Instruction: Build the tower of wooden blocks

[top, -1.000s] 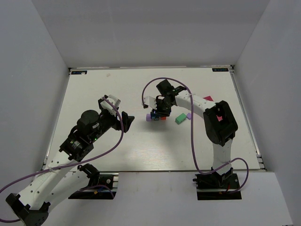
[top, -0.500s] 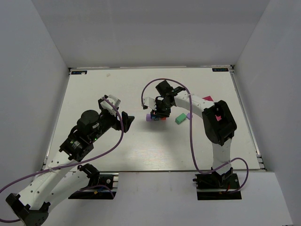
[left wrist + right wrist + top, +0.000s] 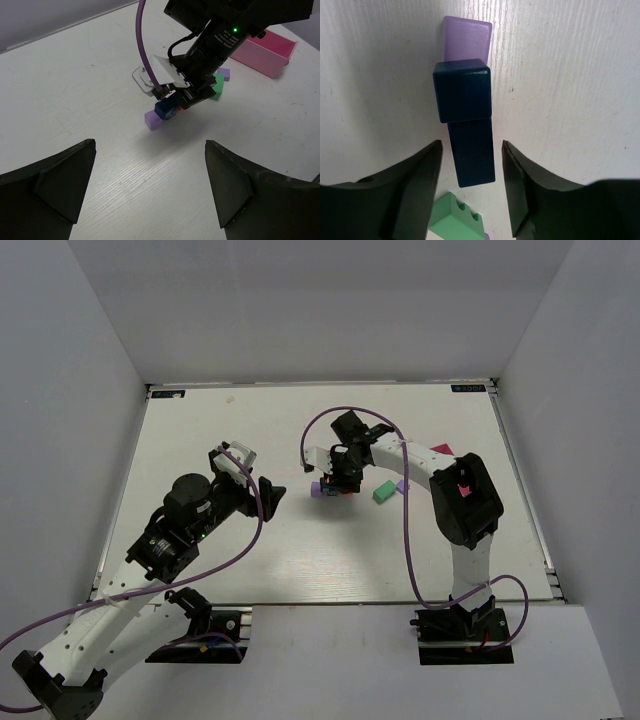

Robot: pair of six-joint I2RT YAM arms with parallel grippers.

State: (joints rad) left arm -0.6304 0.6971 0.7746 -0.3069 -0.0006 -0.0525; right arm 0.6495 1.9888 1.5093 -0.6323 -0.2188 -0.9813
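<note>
While the left end effector [image 3: 268, 491] hangs spread wide, the right end effector [image 3: 471, 147] stands parted astride, with slim gaps, the dark blue blocks [image 3: 470, 150] of the tower [image 3: 328, 489], near the tabletop's [image 3: 200, 430] middle, beside a purple block [image 3: 468, 37].
</note>
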